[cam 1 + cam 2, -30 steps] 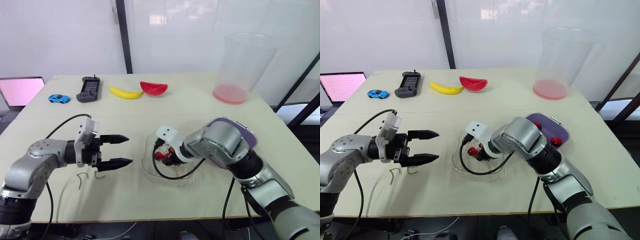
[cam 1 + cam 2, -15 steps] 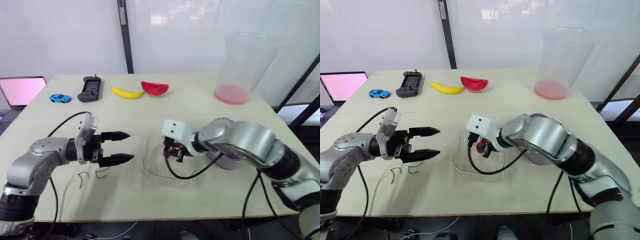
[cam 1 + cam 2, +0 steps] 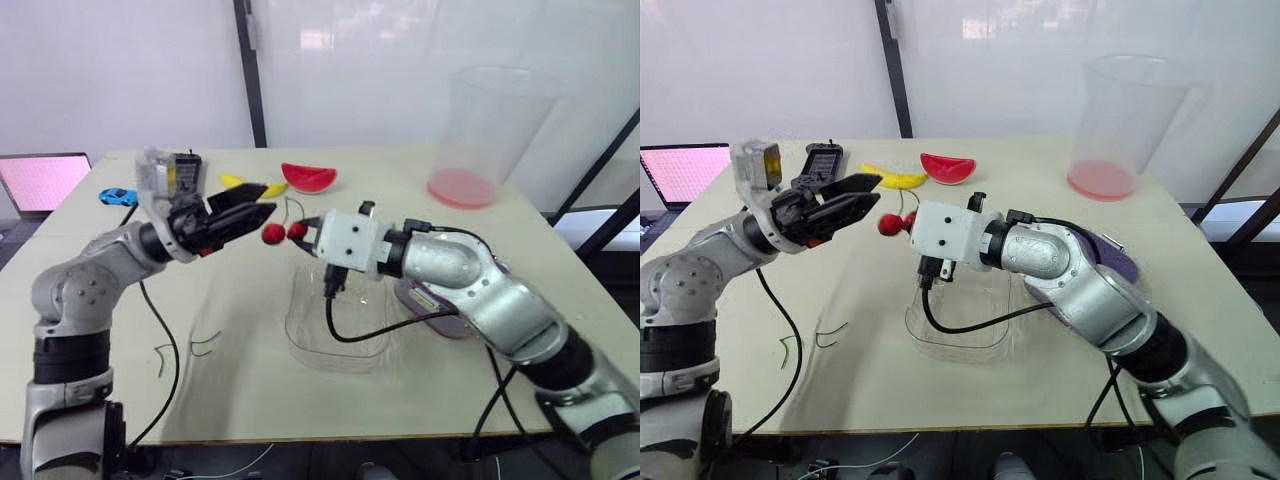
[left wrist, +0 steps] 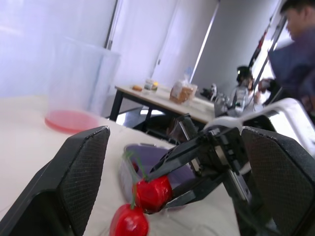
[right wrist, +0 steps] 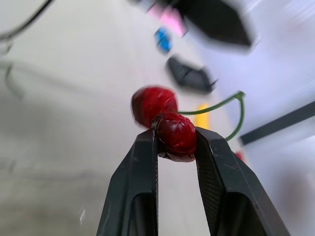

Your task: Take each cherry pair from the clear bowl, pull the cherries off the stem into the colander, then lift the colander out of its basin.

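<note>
Both grippers raised since the earlier frame, right gripper point(image 5: 176, 134) pinching one cherry of the cherry pair point(image 3: 272, 233) aloft near the clear bowl point(image 3: 292, 322), left gripper point(image 3: 256, 213) spread wide, just beside the free cherry.

cherries point(image 3: 272, 233): 2 | bare stems point(image 3: 832, 331): 2, maybe 3 | clear bowl point(image 3: 300, 340): 1 | colander point(image 3: 1112, 262): 1

arms point(image 3: 1060, 265) silver-grey | wrist housings point(image 3: 945, 232) white | fingers point(image 3: 845, 186) black | cables point(image 3: 970, 323) black
</note>
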### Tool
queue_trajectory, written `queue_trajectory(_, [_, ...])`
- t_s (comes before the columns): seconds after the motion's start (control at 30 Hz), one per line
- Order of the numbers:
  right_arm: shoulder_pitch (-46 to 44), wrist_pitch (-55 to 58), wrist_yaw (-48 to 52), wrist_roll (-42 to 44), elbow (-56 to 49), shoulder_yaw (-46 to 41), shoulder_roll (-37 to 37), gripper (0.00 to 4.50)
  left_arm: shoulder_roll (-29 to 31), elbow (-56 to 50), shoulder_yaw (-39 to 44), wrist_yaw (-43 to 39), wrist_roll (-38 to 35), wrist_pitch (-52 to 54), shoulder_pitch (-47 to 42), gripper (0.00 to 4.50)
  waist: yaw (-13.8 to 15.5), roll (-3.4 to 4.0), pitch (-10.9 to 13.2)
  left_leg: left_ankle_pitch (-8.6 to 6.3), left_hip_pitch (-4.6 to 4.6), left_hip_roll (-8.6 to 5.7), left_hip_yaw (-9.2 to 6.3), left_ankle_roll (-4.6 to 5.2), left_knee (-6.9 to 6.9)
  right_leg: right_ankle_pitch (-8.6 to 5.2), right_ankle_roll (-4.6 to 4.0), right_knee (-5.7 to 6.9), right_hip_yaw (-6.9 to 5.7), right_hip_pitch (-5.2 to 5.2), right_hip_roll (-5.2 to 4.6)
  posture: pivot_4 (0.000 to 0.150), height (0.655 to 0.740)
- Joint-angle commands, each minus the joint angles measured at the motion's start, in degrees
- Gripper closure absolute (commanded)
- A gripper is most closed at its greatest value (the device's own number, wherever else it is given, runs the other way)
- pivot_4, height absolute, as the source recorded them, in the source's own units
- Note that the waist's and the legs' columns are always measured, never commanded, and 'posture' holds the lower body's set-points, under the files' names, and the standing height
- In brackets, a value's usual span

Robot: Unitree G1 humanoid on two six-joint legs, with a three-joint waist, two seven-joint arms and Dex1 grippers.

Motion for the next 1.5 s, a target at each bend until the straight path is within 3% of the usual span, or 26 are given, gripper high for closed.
queue_trajectory(0.03, [2.5, -5.2, -4.4, -7.7, -0.7, -1.0, 2.3, 3.4, 0.5, 2.2, -0.4, -1.2, 1.0, -0.5, -4.0, 0.0, 0.0, 0.0, 0.0, 0.01, 0.0, -0.01, 0.01, -0.01, 0.0, 0.0, 0.0, 0.0, 0.0, 0.0, -0.02, 0.15, 0.738])
queue_trajectory(0.23, [6.3, -11.8, -5.4, -18.1, 0.1, 0.8, 3.6, 3.4, -0.5, 5.4, -3.6, -3.1, 3.5, -0.1, -8.2, 0.0, 0.0, 0.0, 0.0, 0.04, 0.0, -0.04, 0.0, -0.07, -0.01, 0.0, 0.0, -0.01, -0.02, 0.02, -0.02, 0.15, 0.738])
queue_trajectory(0.5, [7.9, -15.5, -3.0, -24.5, 0.4, 0.1, 6.1, 3.4, -1.3, 6.5, -5.6, -4.9, 4.0, 2.1, -10.2, 0.0, -0.1, 0.0, 0.0, 0.24, 0.02, -0.03, -0.01, -0.43, -0.04, 0.0, 0.0, 0.0, -0.01, 0.02, 0.0, 0.15, 0.738])
queue_trajectory(0.6, [8.3, -16.3, -2.2, -25.5, 0.6, -0.3, 6.9, 3.43, -1.7, 7.3, -6.0, -5.0, 4.9, 1.9, -10.9, 0.78, 0.0, 0.0, 0.0, 0.24, 0.02, -0.03, -0.01, -0.43, -0.03, 0.0, 0.0, 0.0, -0.01, 0.02, -0.01, 0.15, 0.738])
queue_trajectory(0.83, [9.3, -18.2, -1.2, -27.3, 1.2, -1.5, 8.8, 3.43, -3.2, 8.3, -7.2, -5.8, 7.1, 1.5, -11.7, 4.46, 0.0, 0.0, 0.0, 0.26, 0.02, -0.04, -0.02, -0.48, -0.03, 0.0, 0.0, -0.01, -0.02, 0.06, -0.02, 0.15, 0.738])
queue_trajectory(1.07, [10.6, -18.8, 0.0, -27.6, 1.4, -2.9, 10.3, 3.43, -4.0, 8.9, -7.1, -6.6, 8.3, 1.3, -12.3, 4.46, -0.1, 0.0, 0.0, 0.27, 0.02, -0.04, -0.03, -0.48, -0.03, 0.0, 0.0, 0.0, -0.02, 0.06, -0.02, 0.15, 0.738])
queue_trajectory(1.17, [12.1, -17.5, 1.1, -25.6, 1.1, -4.9, 11.3, 2.59, -3.9, 9.1, -7.1, -7.1, 8.6, 1.2, -12.0, 4.5, 0.0, 0.0, 0.0, 0.27, 0.02, -0.04, -0.03, -0.49, -0.03, 0.0, 0.0, 0.0, -0.02, 0.06, -0.02, 0.15, 0.738])
queue_trajectory(1.23, [13.6, -16.9, 2.6, -24.5, 0.4, -6.6, 10.4, 1.6, -3.7, 9.5, -7.1, -7.6, 9.5, 0.5, -11.8, 4.5, 0.0, 0.0, 0.0, 0.27, 0.02, -0.04, -0.03, -0.49, -0.02, 0.0, 0.0, 0.0, -0.03, 0.06, -0.02, 0.15, 0.738])
queue_trajectory(1.27, [14.8, -14.7, 4.3, -22.0, -0.7, -8.4, 10.2, 1.15, -3.9, 10.0, -6.7, -7.6, 9.5, 0.2, -11.9, 4.5, 0.1, 0.0, 0.0, 0.28, 0.02, -0.05, -0.03, -0.5, -0.02, 0.0, 0.0, 0.0, -0.04, 0.08, -0.03, 0.15, 0.738])
queue_trajectory(1.33, [16.9, -7.6, 7.8, -15.6, -3.0, -12.8, 10.5, 1.15, -4.3, 10.8, -5.8, -7.6, 9.2, -0.1, -12.3, 4.5, 0.1, 0.0, 0.0, 0.28, 0.02, -0.05, -0.05, -0.5, -0.01, 0.0, 0.0, -0.01, -0.05, 0.1, -0.03, 0.15, 0.738])
queue_trajectory(1.5, [14.0, 23.7, 9.4, 14.3, -4.1, -34.0, 22.2, 1.15, -4.8, 10.2, -5.8, -8.7, 8.4, 0.1, -12.1, 4.5, -0.2, 0.01, 0.0, 0.28, 0.05, -0.04, -0.12, -0.5, -0.03, 0.0, 0.0, 0.04, -0.09, 0.14, -0.02, 0.15, 0.738])
